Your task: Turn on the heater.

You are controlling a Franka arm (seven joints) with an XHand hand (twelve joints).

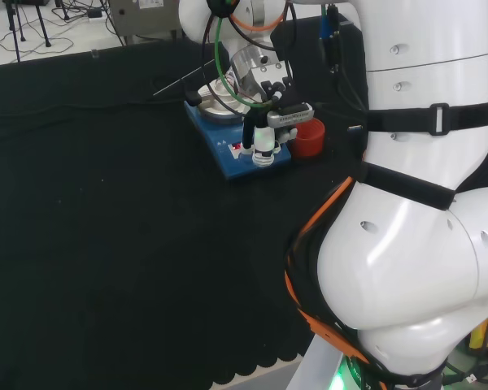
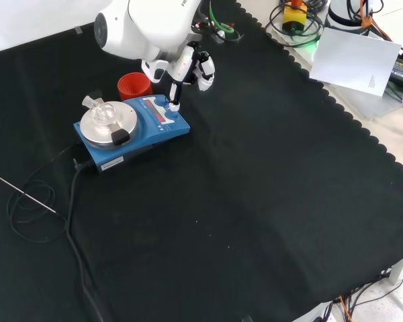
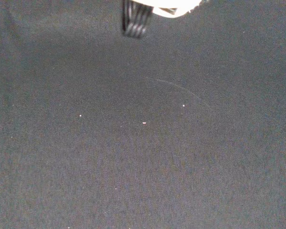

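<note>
Fingers (image 2: 176,84) extended, one tip meets the heater (image 2: 131,131) front panel; whether it's switched on can't be told.

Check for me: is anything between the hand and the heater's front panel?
Nothing. In the front view a fingertip of the hand reaches down onto the blue heater at its control panel; the red ring stands beside it.
</note>
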